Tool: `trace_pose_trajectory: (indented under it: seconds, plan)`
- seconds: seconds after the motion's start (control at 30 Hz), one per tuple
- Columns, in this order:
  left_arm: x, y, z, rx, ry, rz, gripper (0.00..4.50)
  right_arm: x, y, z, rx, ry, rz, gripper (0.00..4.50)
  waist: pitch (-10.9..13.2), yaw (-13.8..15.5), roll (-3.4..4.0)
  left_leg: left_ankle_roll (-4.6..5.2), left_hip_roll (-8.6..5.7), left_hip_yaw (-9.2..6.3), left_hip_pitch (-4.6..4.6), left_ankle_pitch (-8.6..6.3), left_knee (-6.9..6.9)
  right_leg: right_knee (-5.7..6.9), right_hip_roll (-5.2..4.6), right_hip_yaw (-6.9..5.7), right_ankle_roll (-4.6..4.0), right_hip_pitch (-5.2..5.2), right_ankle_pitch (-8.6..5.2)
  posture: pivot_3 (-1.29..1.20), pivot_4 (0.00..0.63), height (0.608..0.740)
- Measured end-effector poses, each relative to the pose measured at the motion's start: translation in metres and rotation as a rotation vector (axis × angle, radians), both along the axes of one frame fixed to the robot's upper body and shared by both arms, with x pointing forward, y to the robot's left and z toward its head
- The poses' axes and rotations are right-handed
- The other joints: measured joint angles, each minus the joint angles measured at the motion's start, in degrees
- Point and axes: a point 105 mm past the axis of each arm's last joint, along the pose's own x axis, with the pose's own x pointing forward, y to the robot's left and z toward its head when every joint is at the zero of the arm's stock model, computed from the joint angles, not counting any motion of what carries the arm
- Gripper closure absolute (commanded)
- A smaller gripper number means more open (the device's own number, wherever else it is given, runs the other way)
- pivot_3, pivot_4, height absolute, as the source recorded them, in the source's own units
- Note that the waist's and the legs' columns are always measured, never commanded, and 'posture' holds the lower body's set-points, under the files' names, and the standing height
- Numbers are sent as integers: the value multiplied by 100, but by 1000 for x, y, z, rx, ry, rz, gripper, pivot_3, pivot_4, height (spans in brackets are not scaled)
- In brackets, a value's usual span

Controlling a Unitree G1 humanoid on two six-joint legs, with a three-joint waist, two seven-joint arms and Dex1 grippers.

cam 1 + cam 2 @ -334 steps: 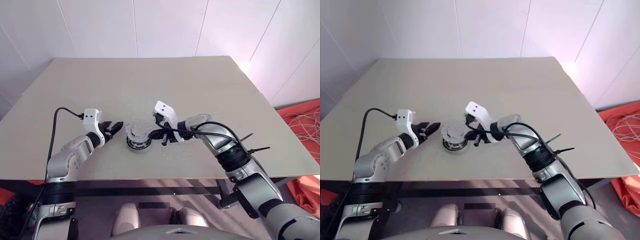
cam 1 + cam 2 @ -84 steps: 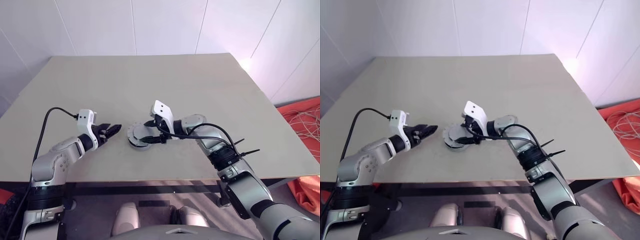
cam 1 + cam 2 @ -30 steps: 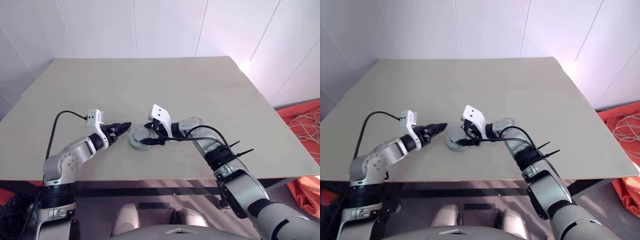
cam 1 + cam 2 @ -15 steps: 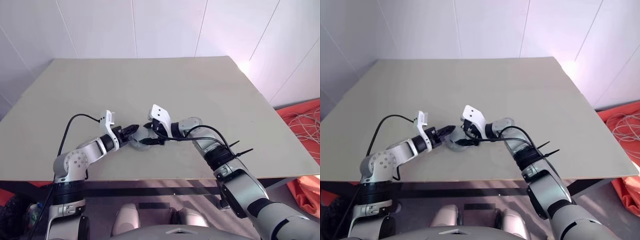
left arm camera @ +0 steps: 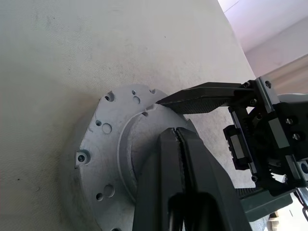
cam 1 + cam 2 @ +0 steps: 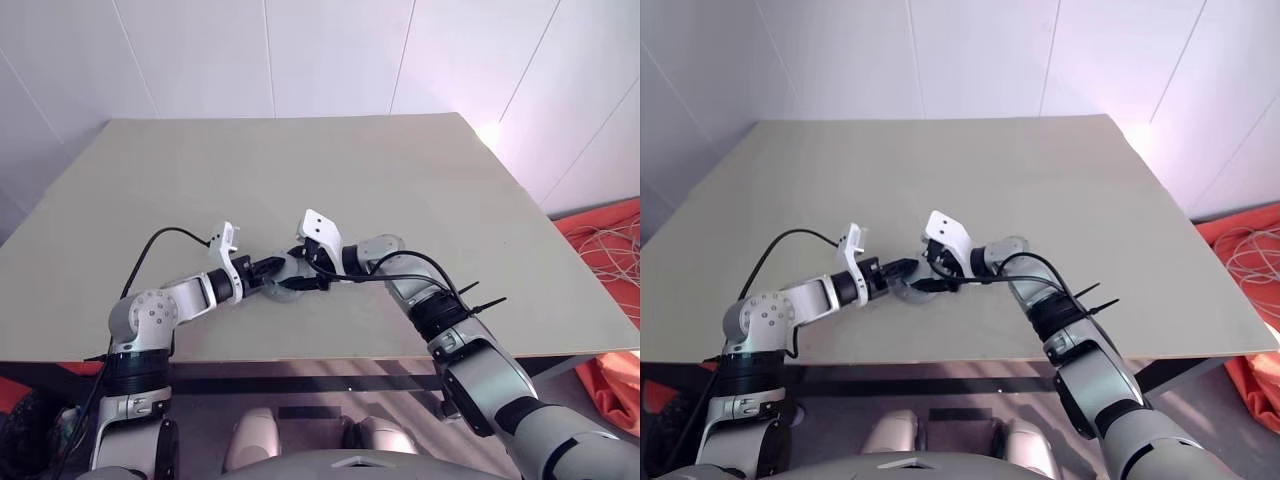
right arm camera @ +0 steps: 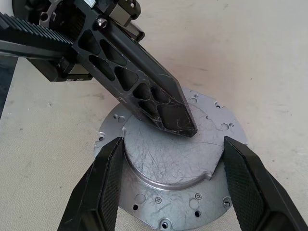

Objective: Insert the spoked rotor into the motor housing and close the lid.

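Lid (image 7: 168, 159) lay flat on desk (image 6: 420, 190), centre of head views. Left claw (image 7: 185, 126) pressed together, tip over lid's raised centre. Right claw (image 7: 169, 185) apart, fingers (image 7: 108, 187) flanking that centre.

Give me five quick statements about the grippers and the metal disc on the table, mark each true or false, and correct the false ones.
1. The left gripper is shut. True.
2. The right gripper is shut tight on the lid. False: its fingers stand wide, one on each side of the lid's raised centre.
3. The left gripper's tip is over the lid's raised centre. True.
4. The lid lies at the table's far edge. False: it sits near the front edge of the table.
5. The lid's flange has small holes. True.
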Motion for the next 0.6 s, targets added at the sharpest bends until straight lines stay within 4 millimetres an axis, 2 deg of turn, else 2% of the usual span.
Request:
trace_pose_trajectory:
  seconds: [0.07, 0.2, 0.4, 0.5, 0.6]
  plan:
    - [0, 1, 0, -7, 6, 3, 4436, 0, 0, 0, 0, 8, -4, 1430, 0, -1, 0, 0, 0, 0, 0, 0, -2, -2, 0, 0, 0, 0, 0, 0, 0, 740]
    - [0, 3, 0, -10, 9, 7, 4500, 0, -3, 2, 6, 37, -14, 40, -1, 1, 0, 1, 0, 0, -1, -1, -4, -9, 0, -1, 3, 0, -2, 0, 0, 740]
    - [2, 10, 1, -5, 10, 22, 4500, 0, -8, 8, 19, 42, -40, 40, 0, -9, 2, 0, 0, 0, -4, 0, -15, -11, 1, -1, 4, -8, -2, 0, 0, 740]
    - [2, 11, 1, -6, 10, 26, 4500, 5, -9, 28, 121, 95, -89, 40, 0, -9, 2, 0, -1, 0, -8, 0, -18, -11, 1, 0, 4, -13, -2, 0, 0, 740]
    - [3, 11, 1, -6, 9, 26, 4500, 22, -16, 56, 217, 157, -205, 40, 1, -8, 2, 0, -1, 0, -7, 0, -20, -12, 1, 0, 4, -14, -2, 0, 0, 740]
